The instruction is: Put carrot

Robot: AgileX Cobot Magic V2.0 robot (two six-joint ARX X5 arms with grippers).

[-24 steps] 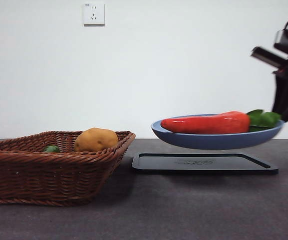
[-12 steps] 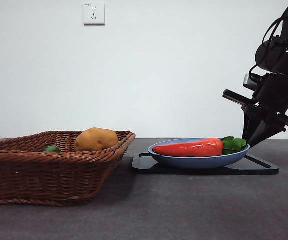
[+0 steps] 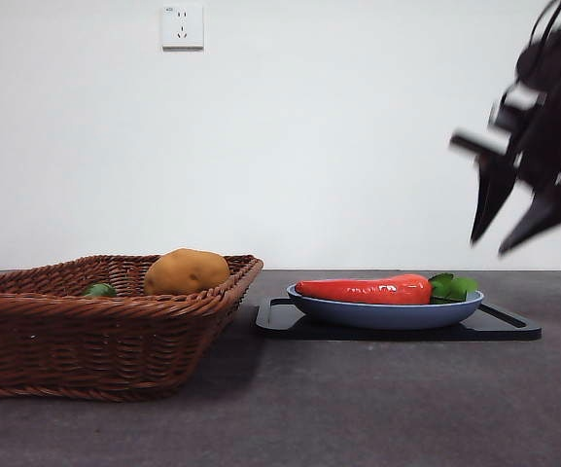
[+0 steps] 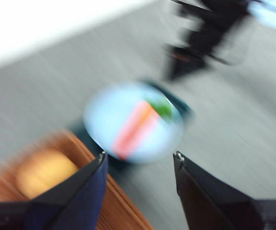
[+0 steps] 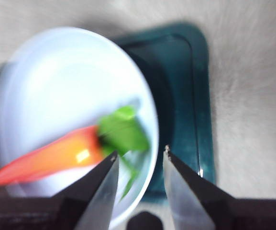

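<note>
The red-orange carrot (image 3: 363, 289) lies in a blue plate (image 3: 387, 313) with its green leaves toward the right. The plate rests on a black tray (image 3: 513, 327). My right gripper (image 3: 518, 229) is blurred, open and empty, above and to the right of the plate's leaf end. In the right wrist view its jaws (image 5: 140, 153) stand apart over the plate's rim (image 5: 56, 86), near the carrot (image 5: 47, 158). My left gripper (image 4: 138, 155) is open and empty, high over the scene. Its blurred view shows the plate (image 4: 102, 120) and the carrot (image 4: 135, 127).
A brown wicker basket (image 3: 105, 331) stands at the left, holding a yellow-brown potato (image 3: 187, 271) and a small green item (image 3: 100, 290). Its right rim is close to the tray's left edge. A white wall with a socket lies behind the table.
The plate with the carrot came down from the air onto the black tray. The right gripper let go of it and rose up and to the right.
</note>
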